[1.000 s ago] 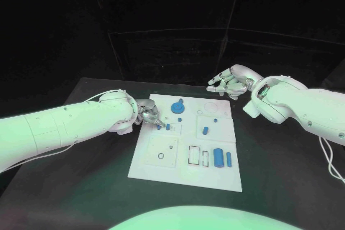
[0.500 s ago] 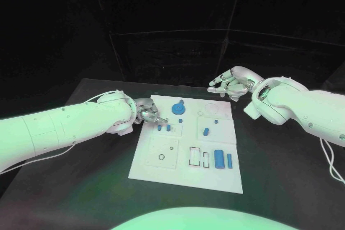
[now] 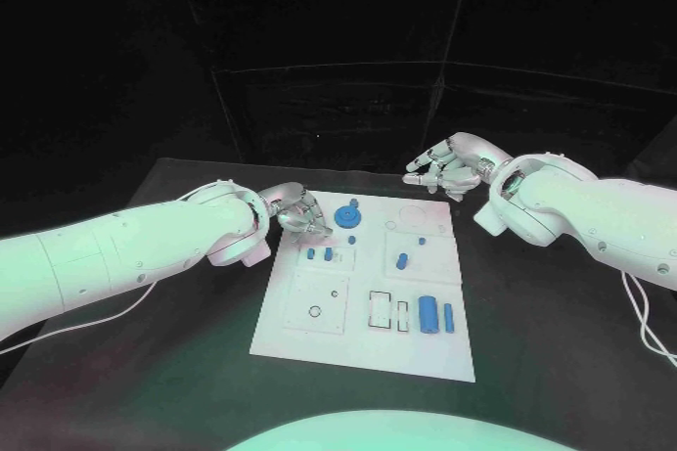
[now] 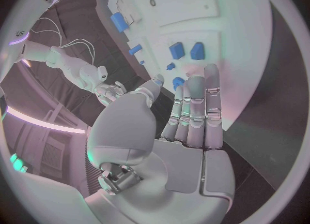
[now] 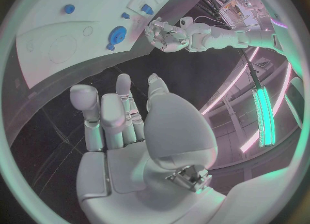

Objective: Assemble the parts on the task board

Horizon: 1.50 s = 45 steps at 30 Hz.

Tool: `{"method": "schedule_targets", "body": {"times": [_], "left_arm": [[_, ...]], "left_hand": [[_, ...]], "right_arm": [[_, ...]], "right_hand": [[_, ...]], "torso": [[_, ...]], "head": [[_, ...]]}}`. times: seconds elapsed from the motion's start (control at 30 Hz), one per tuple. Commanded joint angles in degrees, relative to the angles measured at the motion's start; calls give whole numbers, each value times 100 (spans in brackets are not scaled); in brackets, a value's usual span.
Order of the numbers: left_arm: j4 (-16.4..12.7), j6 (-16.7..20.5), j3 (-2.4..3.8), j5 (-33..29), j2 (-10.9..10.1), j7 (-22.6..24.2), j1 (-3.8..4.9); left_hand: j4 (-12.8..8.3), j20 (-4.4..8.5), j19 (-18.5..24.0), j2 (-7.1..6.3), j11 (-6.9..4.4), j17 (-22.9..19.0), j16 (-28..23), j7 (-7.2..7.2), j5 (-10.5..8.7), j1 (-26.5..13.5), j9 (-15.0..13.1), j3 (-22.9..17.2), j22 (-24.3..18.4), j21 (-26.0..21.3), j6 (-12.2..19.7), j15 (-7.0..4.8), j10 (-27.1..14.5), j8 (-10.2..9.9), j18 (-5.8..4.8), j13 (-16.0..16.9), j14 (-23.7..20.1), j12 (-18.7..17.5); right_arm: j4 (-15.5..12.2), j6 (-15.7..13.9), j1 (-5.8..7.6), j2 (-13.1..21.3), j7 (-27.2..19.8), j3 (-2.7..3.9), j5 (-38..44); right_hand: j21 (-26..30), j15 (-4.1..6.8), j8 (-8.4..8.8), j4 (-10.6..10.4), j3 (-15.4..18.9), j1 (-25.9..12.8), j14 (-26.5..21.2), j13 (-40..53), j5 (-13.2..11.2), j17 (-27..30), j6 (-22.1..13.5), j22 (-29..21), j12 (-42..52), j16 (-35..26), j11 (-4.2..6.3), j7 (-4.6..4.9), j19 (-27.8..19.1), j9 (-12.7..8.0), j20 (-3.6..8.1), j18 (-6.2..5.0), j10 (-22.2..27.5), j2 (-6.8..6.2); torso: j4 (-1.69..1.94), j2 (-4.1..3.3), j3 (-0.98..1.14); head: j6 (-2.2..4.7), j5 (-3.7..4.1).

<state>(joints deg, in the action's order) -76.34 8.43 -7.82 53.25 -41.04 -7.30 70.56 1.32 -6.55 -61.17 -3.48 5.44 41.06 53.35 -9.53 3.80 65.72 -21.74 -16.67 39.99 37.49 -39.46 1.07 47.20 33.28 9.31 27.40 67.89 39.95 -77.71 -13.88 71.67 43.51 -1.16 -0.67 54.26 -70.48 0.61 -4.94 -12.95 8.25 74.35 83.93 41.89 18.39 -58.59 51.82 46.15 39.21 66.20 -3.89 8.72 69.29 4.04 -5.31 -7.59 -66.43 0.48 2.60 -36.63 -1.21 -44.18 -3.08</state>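
Seemingly little is assembled yet: on the white board, mid-table, two blue blocks lie nearest, small blue pieces mid-board, a blue disc farther. Left hand hovers beside the disc, fingers together, empty. Right hand, loosely spread, waits beyond. No writing readable.

Head camera looks down; wrist cameras close behind hands, sharing the task board.
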Motion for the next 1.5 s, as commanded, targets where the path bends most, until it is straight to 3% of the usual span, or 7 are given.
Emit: {"method": "schedule_targets", "body": {"times": [0.03, 0.13, 0.33, 0.43, 0.53, 1.03, 1.5], "left_arm": [[79, 471, 2, -13, 145, 1224, 15], [176, 601, 1, 579, 300, 1332, 15], [336, 659, -1, 1630, 540, 1077, 14], [433, 571, -3, 2114, 664, 859, 14], [535, 443, -9, 2409, 776, 716, 12], [903, -105, -49, 2730, 1161, 645, -4], [1182, -309, -59, 2739, 1398, 563, -73]], "left_hand": [[-275, -69, 65, -33, 58, -263, -273, -11, 0, 495, 230, -205, -176, -235, 6, 48, -182, -218, 98, -315, -152, -322], [-511, -70, -76, -213, 72, -485, -421, -23, -16, 795, 669, -415, -353, -406, -334, 35, 45, -625, 126, -858, -88, -691], [-699, -16, -383, -395, 21, -663, -425, 27, -4, 956, 1103, -444, -434, -407, -717, -6, 292, -1081, 129, -1398, 239, -995], [-725, -1, -539, -413, 24, -385, -89, 44, -3, 974, 1222, -435, -413, -337, -845, -27, 274, -1210, 120, -1566, 489, -1098], [-721, 15, -759, -418, 5, 543, 785, 72, 0, 957, 1336, -406, -329, -176, -966, -45, 320, -1336, 118, -1711, 946, -1144], [-698, 51, -1211, -395, -27, 1852, 2027, 120, -11, 924, 1587, -337, 315, 586, -1252, -78, 421, -1624, 43, -2063, 1467, -1207], [-697, 61, -1348, -343, -38, 2061, 2224, 121, -11, 935, 1631, -381, 650, 937, -1375, -86, 546, -1669, -9, -2143, 1557, -1204]], "right_arm": [[7, -39, 10, -19, -29, 3, 17], [12, -45, 9, -33, -36, 3, 17], [17, -49, 8, -57, -43, 2, 17], [9, -47, 7, -62, -44, 2, 17], [7, -47, 7, -70, -46, 2, 17], [6, -60, 7, -94, -56, 2, 17], [9, -63, 7, -121, -71, 2, 17]], "right_hand": [[10, 16, -5, -6, 30, -42, -17, -5, 29, 8, 30, -8, -32, -28, 9, 25, -45, -7, -6, -40, 45, 32], [16, 16, -5, -7, 31, -41, -19, -6, 30, 16, 31, -19, -33, -36, 8, 25, -50, -6, -6, -41, 47, 34], [24, 15, -7, -8, 32, -28, -22, -11, 37, 21, 34, -28, -36, -45, 9, 24, -54, -6, -7, -43, 53, 43], [32, 16, -9, 0, 33, 0, -24, -18, 43, 23, 36, -34, -40, -53, 11, 22, -56, -5, -8, -43, 59, 49], [32, 16, -9, 0, 33, 0, -24, -18, 43, 23, 36, -34, -40, -53, 11, 22, -56, -5, -8, -43, 59, 49], [33, 17, -9, 4, 32, 13, -22, -20, 45, 14, 37, -32, -40, -49, 11, 22, -54, -5, -7, -43, 61, 54], [34, 18, -10, 6, 30, 27, -21, -24, 48, 15, 37, -29, -41, -53, 12, 21, -51, -5, -7, -42, 62, 65]], "torso": [[-11, -7, -3], [-11, -4, -2], [-15, -4, 6], [-8, -7, 3], [-3, -2, 2], [-8, -9, -2], [-6, -4, 3]], "head": [[28, 21], [44, 36], [65, 57], [71, 82], [73, 98], [75, 140], [62, 159]]}}
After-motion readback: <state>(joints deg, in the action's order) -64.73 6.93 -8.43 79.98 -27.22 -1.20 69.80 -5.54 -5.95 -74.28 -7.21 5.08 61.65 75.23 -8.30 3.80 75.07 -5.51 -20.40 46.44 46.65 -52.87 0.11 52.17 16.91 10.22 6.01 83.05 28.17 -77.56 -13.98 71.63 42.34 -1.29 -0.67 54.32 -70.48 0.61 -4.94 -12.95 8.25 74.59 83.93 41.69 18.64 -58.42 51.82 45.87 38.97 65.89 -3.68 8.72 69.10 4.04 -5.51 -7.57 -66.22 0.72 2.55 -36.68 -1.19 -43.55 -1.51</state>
